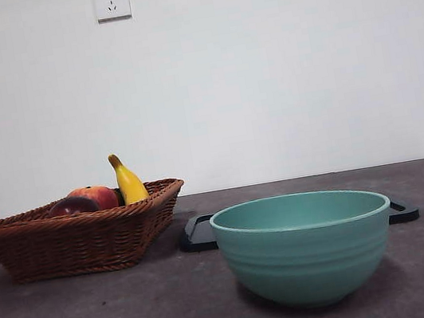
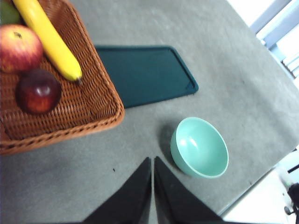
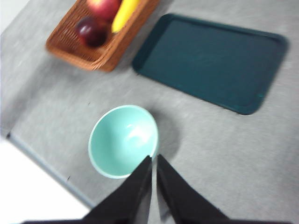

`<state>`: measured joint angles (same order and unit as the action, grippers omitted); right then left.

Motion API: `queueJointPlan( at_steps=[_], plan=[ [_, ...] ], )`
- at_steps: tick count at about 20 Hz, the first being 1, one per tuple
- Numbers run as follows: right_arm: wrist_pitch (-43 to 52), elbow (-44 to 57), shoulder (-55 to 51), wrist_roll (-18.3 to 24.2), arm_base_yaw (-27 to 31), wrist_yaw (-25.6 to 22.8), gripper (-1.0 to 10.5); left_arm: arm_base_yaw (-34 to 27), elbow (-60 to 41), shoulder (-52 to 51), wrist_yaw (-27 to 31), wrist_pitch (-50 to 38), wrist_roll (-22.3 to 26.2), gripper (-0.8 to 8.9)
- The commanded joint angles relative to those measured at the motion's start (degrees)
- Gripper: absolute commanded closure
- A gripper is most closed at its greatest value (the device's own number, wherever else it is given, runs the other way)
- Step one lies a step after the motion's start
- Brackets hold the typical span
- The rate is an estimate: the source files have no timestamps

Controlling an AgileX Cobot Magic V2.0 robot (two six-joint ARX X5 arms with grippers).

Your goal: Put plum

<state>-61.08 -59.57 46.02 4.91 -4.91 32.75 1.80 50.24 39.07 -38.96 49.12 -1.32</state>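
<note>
The plum (image 2: 38, 91) is dark maroon and glossy and lies in the brown wicker basket (image 2: 98, 105), next to a red-orange fruit (image 2: 18, 47) and a yellow banana (image 2: 49, 39). It also shows in the right wrist view (image 3: 92, 31) and just over the basket's rim in the front view (image 1: 73, 206). My left gripper (image 2: 153, 163) is shut and empty, high above the table between the basket and the bowl. My right gripper (image 3: 153, 161) is shut and empty, high above the bowl's edge.
An empty teal bowl (image 1: 305, 245) stands at the front of the table. A dark green tray (image 3: 212, 60) lies flat behind it, beside the basket (image 1: 79, 236). The table's edge runs close by the bowl (image 3: 124, 140).
</note>
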Motion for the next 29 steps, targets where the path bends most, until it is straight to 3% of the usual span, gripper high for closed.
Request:
queueJointPlan(
  at_steps=[1, 3, 4, 6, 7, 13, 19, 29],
  plan=[
    [0.4, -1.0, 0.4, 1.6, -1.2, -0.2, 9.4, 0.1, 1.2, 0.2, -0.2, -0.6, 2.0, 8.05],
    [0.9, -1.0, 0.3, 1.5, -1.4, -0.2, 9.4, 0.1, 1.2, 0.2, -0.2, -0.9, 2.0, 7.62],
    [0.9, -1.0, 0.3, 1.4, -1.4, -0.2, 9.0, 0.1, 1.2, 0.2, 0.0, -0.9, 1.9, 6.74],
    [1.0, -1.0, 0.3, 0.3, -1.4, -0.2, 6.6, 0.1, 1.2, 0.2, 0.0, -0.9, 1.9, 4.19],
    [1.2, -1.0, 0.3, 0.0, -1.4, -0.2, 5.8, 0.1, 1.2, 0.2, 0.0, -0.9, 1.9, 3.52],
    [1.3, -1.0, 0.3, -0.4, -1.4, -0.2, 5.5, 0.1, 1.2, 0.3, 0.2, -1.2, 1.9, 3.4],
    [1.7, -1.0, 0.3, -1.5, -1.4, -0.2, 5.5, 0.2, 1.5, 3.5, 4.9, -7.5, 0.6, 3.44],
    [1.9, -1.0, 0.3, -1.5, -1.4, -0.2, 5.5, 6.2, 13.9, 27.2, 17.6, -13.2, 1.8, 3.51]
  ],
)
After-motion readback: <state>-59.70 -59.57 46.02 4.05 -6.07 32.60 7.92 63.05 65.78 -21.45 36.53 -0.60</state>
